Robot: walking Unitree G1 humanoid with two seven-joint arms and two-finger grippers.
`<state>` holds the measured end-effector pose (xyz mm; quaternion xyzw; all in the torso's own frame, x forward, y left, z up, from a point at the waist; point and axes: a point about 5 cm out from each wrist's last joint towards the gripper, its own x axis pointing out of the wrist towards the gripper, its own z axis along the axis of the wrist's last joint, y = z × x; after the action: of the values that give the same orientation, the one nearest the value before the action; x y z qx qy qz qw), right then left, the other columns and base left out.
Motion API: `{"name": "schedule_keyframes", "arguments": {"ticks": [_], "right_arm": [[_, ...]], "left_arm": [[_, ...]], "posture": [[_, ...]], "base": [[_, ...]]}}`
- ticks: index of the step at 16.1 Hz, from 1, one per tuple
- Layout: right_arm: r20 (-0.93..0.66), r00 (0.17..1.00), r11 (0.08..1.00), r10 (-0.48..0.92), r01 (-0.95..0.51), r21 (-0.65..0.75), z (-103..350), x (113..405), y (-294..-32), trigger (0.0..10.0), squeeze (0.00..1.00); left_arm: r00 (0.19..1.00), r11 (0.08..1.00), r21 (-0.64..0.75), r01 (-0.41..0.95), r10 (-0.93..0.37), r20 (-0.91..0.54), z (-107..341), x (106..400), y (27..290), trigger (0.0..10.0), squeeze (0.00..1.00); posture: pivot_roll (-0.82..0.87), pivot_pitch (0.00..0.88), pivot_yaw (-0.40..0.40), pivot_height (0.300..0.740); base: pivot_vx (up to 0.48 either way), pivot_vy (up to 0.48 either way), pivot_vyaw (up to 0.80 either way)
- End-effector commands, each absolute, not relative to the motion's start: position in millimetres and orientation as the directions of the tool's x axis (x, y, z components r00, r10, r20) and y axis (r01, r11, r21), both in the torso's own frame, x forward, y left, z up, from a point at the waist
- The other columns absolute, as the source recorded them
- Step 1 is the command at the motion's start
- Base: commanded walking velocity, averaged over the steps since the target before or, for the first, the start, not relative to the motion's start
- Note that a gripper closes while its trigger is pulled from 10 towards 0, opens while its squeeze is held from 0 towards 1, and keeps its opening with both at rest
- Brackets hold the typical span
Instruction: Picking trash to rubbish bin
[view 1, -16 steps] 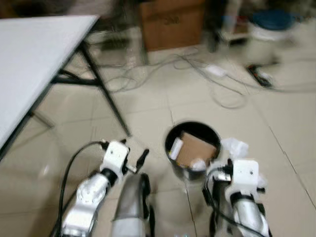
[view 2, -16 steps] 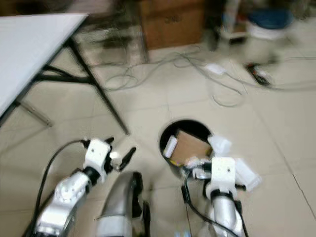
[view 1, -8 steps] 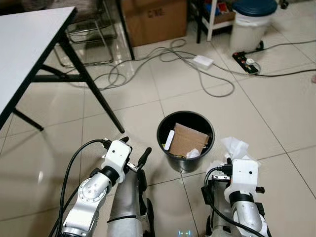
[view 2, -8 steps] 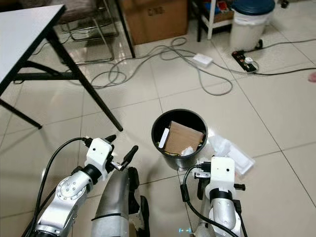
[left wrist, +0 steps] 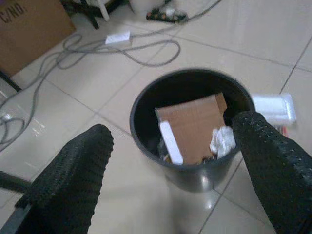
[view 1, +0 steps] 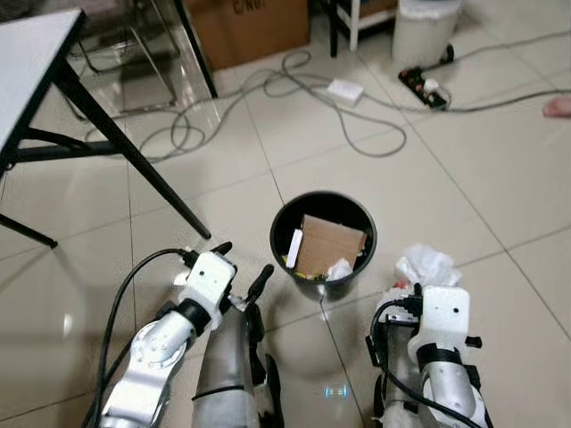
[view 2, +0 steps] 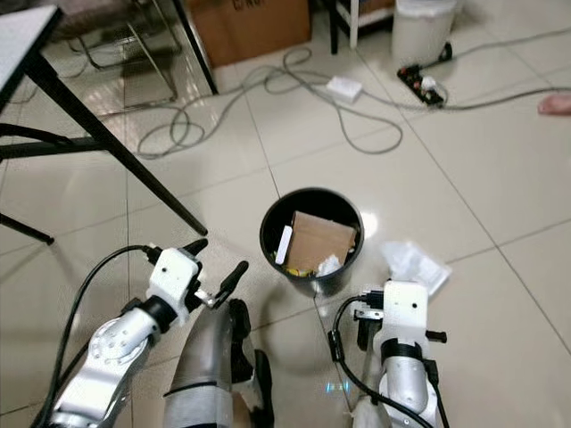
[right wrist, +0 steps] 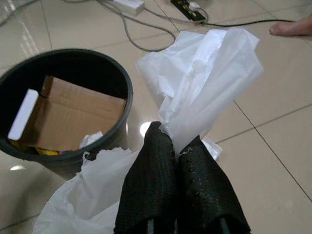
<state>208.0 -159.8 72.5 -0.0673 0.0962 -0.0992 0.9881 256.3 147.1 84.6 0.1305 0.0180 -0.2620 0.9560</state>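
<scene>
Two claws up. My right claw (right wrist: 183,146) is pinched tight on a crumpled white plastic bag (right wrist: 204,83), low beside the round black plastic rubbish bin (view 1: 323,245), on its right. The bag puffs up above my fingertips and more of it trails down toward the beige tiled floor (view 1: 464,169). My left claw (left wrist: 170,161) hangs with fingers spread wide, nothing in it, near the bin's other side. The bin already holds a brown cardboard piece (view 1: 328,245) and bits of white scrap.

Step in hand, I judge: carry to bin, grasp done. Next move calls for swinging my right claw left over the rim, lifting enough that the trailing plastic clears it, then releasing.
</scene>
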Motion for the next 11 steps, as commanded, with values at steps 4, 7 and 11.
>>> {"name": "schedule_keyframes", "arguments": {"ticks": [4,7,11], "right_arm": [[-0.154,0.962,0.968,-0.225,0.202,-0.149,80.5,216.5,-164.1,10.0,0.0],[-0.13,0.967,0.968,-0.218,0.197,-0.156,86.3,225.7,-167.1,10.0,0.0],[-0.126,0.975,0.97,-0.184,0.159,-0.186,87.1,238.8,-170.9,10.0,0.0]], "left_arm": [[0.864,0.813,0.295,0.502,-0.481,-0.146,85.0,251.4,163.2,10.0,0.0],[0.863,0.809,0.301,0.504,-0.483,-0.149,89.1,253.0,168.3,10.0,0.0],[0.864,0.816,0.286,0.502,-0.484,-0.136,100.2,257.5,169.7,10.0,0.0]], "posture": [[0.03,0.36,0.201,0.569],[0.04,0.371,0.194,0.569],[0.05,0.383,0.19,0.569]], "base": [[0.0,0.0,0.0],[0.0,0.0,0.0],[0.0,0.0,0.0]]}}
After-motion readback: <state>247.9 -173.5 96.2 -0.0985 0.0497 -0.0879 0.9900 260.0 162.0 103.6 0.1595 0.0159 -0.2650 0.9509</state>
